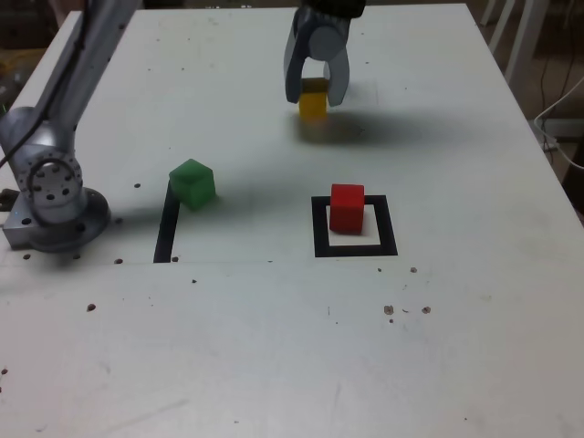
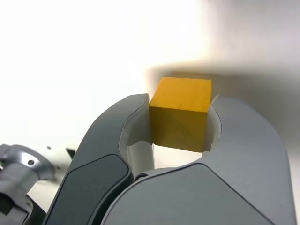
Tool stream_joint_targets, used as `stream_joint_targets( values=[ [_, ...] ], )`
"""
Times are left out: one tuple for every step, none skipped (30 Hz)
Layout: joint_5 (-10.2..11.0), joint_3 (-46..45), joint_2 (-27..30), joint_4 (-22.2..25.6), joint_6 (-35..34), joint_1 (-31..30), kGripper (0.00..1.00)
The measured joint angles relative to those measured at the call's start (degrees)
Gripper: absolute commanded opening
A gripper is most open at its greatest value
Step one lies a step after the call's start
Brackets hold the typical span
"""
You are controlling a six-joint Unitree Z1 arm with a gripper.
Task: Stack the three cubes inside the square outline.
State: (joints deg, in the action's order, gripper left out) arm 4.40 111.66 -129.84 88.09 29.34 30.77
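Our gripper (image 2: 180,117) is closed on the yellow cube (image 2: 180,124), beyond the square outline (image 1: 391,228). We see the red cube (image 1: 347,208) (slightly off-centre) inside that outline.

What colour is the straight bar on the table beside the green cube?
Solid black; the bar shows best in the exterior view.

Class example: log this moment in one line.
hand: closed on yellow cube | red cube: inside square outline | green cube: outside it
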Motion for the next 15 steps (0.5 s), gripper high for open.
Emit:
stream_joint_targets(
  values=[
    [-0.1, -0.8, 0.9, 0.1, -0.5, -0.8, 0.28],
    [-0.2, -1.5, 1.7, 0.1, -0.9, -1.7, 0.28],
    [-0.3, -2.3, 2.5, 0.1, -1.4, -2.8, 0.28],
    [-0.6, -3.0, 3.2, 0.1, -1.9, -3.7, 0.28],
    [-0.8, -3.8, 3.9, 0.1, -2.4, -4.7, 0.28],
    [-1.1, -4.5, 4.6, 0.1, -3.0, -5.7, 0.28],
    [-1.3, -5.2, 5.3, 0.1, -3.6, -6.7, 0.28],
    [-1.5, -5.8, 6.0, 0.1, -4.2, -7.8, 0.28],
    [-1.8, -6.4, 6.7, 0.1, -4.9, -9.0, 0.28],
    [-2.1, -6.9, 7.5, 0.1, -5.6, -10.5, 0.28],
    [-2.3, -7.4, 8.2, 0.2, -6.5, -11.9, 0.28],
    [-2.5, -7.8, 8.6, 0.2, -7.2, -13.1, 0.28],
    [-2.7, -8.2, 9.1, 0.2, -8.0, -14.2, 0.28],
    [-2.9, -8.7, 9.5, 0.2, -8.8, -15.4, 0.28],
    [-3.1, -9.0, 9.8, 0.2, -9.6, -16.5, 0.28]
  ],
)
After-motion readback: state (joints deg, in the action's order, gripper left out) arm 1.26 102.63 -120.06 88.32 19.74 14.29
